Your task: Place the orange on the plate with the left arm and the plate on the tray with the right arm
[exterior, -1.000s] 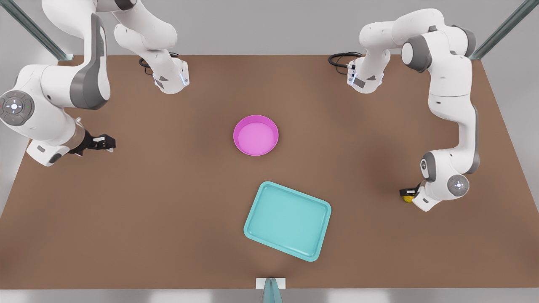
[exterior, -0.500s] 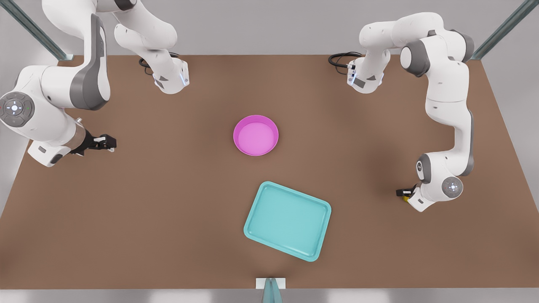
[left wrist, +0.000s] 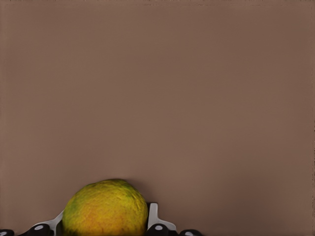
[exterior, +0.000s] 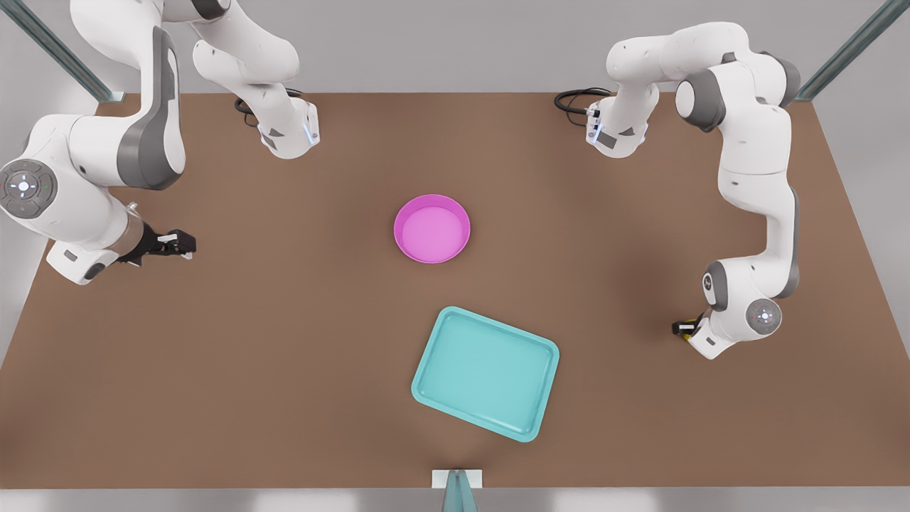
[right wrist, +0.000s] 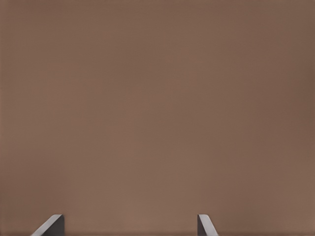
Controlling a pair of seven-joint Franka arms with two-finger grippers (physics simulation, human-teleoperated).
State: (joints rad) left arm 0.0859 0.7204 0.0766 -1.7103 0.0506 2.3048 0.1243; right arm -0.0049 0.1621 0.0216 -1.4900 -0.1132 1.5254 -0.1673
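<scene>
Front view: the left gripper (exterior: 684, 329) sits low at the right edge, its fingers around the orange (exterior: 687, 336), barely visible beneath the wrist. The plate (exterior: 431, 228) is at centre, and the tray (exterior: 485, 372) lies just below it, apart. The right gripper (exterior: 181, 242) waits at the left edge over bare table (exterior: 284, 341).

Left wrist view: the orange (left wrist: 106, 209) fills the bottom edge, with a pale finger (left wrist: 153, 216) touching each side: pinching it. For a good lift, go straight up, keep the squeeze centred, then carry over the plate's middle and release low so it doesn't roll.

Right wrist view: fingers (right wrist: 51, 225) spread, nothing between.
</scene>
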